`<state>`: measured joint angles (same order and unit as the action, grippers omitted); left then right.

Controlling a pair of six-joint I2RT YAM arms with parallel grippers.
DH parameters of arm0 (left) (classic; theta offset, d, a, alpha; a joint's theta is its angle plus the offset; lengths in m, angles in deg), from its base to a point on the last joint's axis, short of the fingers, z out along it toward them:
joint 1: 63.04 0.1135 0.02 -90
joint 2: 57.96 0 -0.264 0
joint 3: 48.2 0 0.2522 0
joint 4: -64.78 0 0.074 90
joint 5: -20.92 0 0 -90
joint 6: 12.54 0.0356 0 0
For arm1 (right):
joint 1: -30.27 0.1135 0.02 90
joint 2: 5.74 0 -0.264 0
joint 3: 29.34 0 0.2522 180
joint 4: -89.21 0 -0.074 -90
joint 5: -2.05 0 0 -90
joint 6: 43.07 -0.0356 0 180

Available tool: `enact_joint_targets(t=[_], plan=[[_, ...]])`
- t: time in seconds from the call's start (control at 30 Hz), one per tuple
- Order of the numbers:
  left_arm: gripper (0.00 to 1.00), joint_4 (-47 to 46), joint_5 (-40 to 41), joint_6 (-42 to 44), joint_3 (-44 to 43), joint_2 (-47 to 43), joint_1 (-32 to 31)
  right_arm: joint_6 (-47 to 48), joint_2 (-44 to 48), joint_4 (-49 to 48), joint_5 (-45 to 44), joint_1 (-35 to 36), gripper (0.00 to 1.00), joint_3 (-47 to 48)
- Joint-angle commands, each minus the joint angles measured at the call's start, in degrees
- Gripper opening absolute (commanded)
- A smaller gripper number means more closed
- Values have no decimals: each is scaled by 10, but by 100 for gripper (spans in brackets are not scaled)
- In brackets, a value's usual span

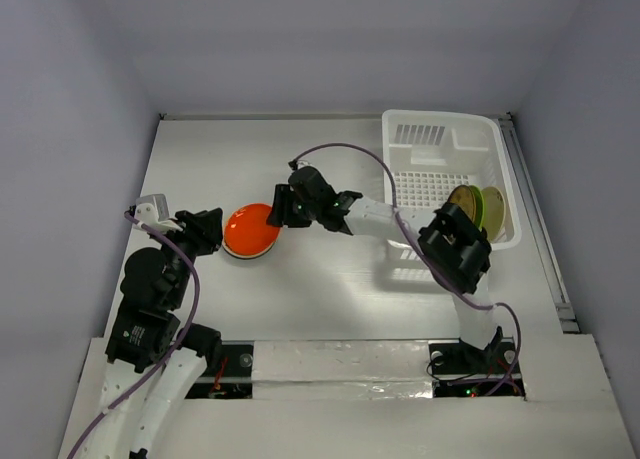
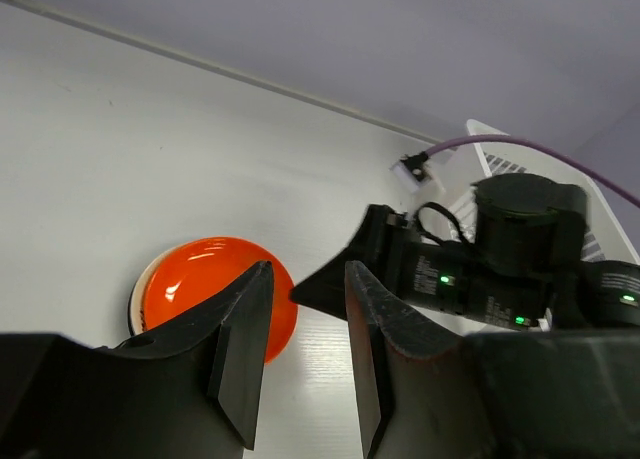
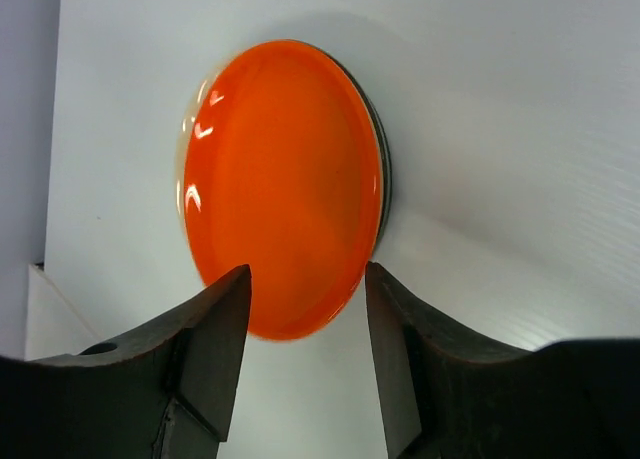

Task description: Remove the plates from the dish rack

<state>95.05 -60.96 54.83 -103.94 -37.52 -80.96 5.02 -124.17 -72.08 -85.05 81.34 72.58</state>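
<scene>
The white bench (image 1: 330, 159) fills the top view. On it, out at 2 o'clock, stands the dish rack (image 1: 420, 134), a white basket with a grid floor and slotted walls. Its 5 o'clock corner is partly hidden by the elbow of the right arm (image 1: 380, 219).

That arm rises from its base at 5 o'clock, bends beside the rack and stretches toward 9 o'clock. The left arm (image 1: 150, 299) comes up from 7 o'clock and leans toward 1 o'clock.

Three plates stand on edge at the 3 o'clock end of the rack, side by side: an olive-brown plate (image 1: 464, 201), a green plate (image 1: 478, 207) and a pale yellow plate (image 1: 494, 211).

An orange plate (image 1: 250, 231) lies flat on the bench, well apart from the rack, a little toward 9 o'clock of the middle. A pale rim shows under it in the wrist views.

The right jaws sit at the orange plate's 2 o'clock edge. They are spread apart and hold nothing. Their wrist view shows the plate's near rim in the gap, touching neither finger.

The left jaws are just off the plate's 9 o'clock edge, parted by a narrow gap with nothing between them.
</scene>
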Motion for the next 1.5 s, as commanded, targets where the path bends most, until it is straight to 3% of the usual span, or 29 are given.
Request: enact_joint_targets(t=[0.0, 0.1, 0.2, 0.23, 0.27, 0.37, 0.47, 0.57, 0.7, 0.73, 0.77, 1.2, 1.47], plan=[[32, -22, 1, -1, 1, -1, -2, 36, 121, 15, -83, 2, 55, -41], [32, -22, 0, -1, 1, -2, -2, 53, 188, 40, -170, -4, 48, -88], [32, -22, -1, -1, 2, -5, -2, 57, 270, 72, -221, -41, 19, -165], [32, -22, -2, -1, 2, -6, -2, 58, 365, 84, -257, -56, 6, -204], [32, -22, -3, -1, 2, -6, -2, 62, 397, 96, -266, -73, 1, -222], [32, -24, -7, 0, 3, -9, -2, 74, 511, 190, -321, -155, 0, -274], [32, -25, -9, -1, 2, -13, -2, 82, 576, 254, -388, -232, 0, -297], [32, -25, -10, -1, 3, -16, -2, 109, 596, 323, -400, -297, 0, -301], [32, -25, -14, 0, 2, -9, -2, 137, 566, 368, -401, -337, 27, -278], [32, -25, -14, 0, 2, -9, -2, 145, 550, 370, -389, -344, 38, -271], [32, -25, -14, 0, 2, -8, -2, 152, 540, 377, -388, -358, 42, -265], [32, -25, -14, 0, 2, -4, -2, 188, 447, 359, -359, -401, 34, -244], [32, -25, -12, 0, 2, -3, -2, 220, 414, 371, -382, -401, 13, -219]])
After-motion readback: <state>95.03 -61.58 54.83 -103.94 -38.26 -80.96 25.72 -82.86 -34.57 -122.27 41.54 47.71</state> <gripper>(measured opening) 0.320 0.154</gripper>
